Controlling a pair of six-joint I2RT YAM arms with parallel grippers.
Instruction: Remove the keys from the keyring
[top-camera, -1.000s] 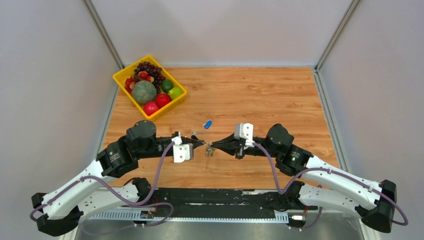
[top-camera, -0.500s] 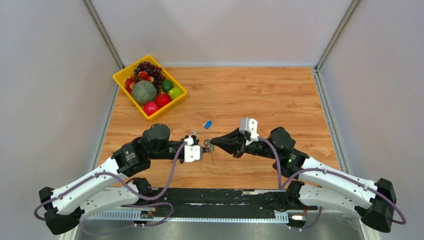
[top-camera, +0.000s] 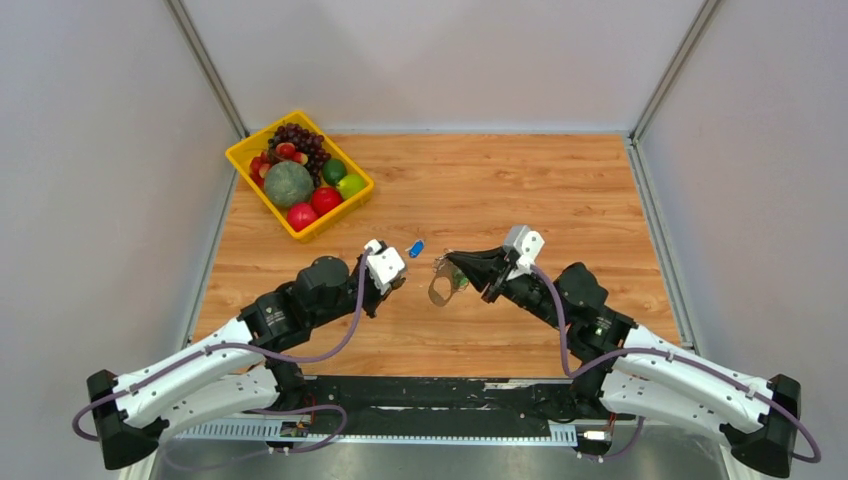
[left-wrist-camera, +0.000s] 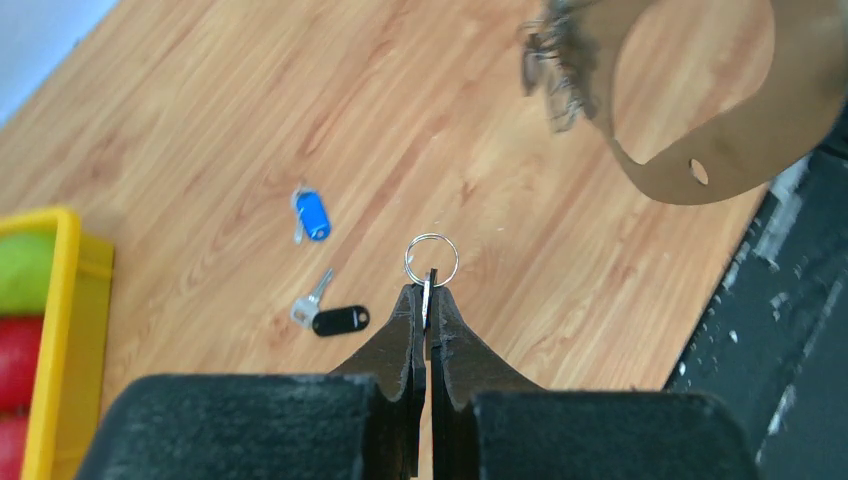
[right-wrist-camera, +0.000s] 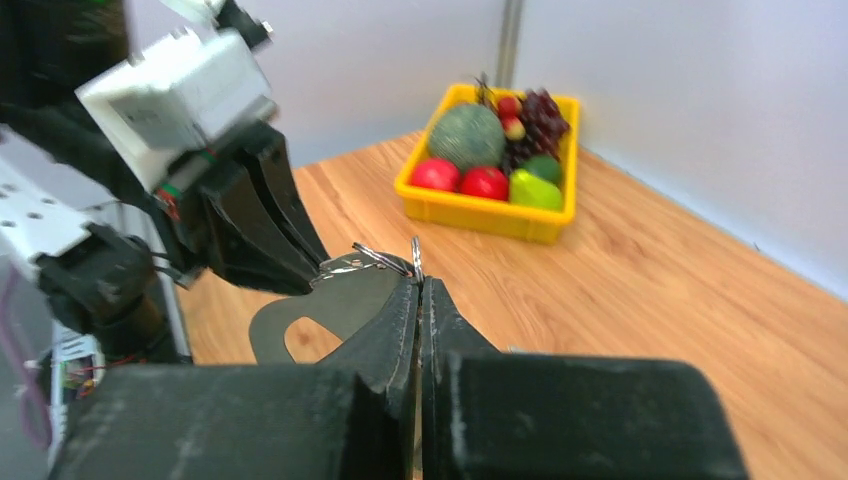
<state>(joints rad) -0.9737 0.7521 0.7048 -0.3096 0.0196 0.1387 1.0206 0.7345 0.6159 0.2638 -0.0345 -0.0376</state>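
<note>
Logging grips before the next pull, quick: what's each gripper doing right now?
Left gripper: jaws shut on a small silver ring.
Right gripper: jaws shut on the keyring, keys bunched on it.

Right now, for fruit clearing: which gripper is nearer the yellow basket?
Left. The left gripper is right of the basket, toward the bases; the right gripper is farther right.

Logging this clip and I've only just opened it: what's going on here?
Two arms are taking keys off a keyring. The right gripper is shut on the wide metal keyring, holding it up with its blurred bunch of keys. The left gripper, apart from it, is shut on a small silver ring. A blue-tagged key and a black-tagged key lie loose on the table.
</note>
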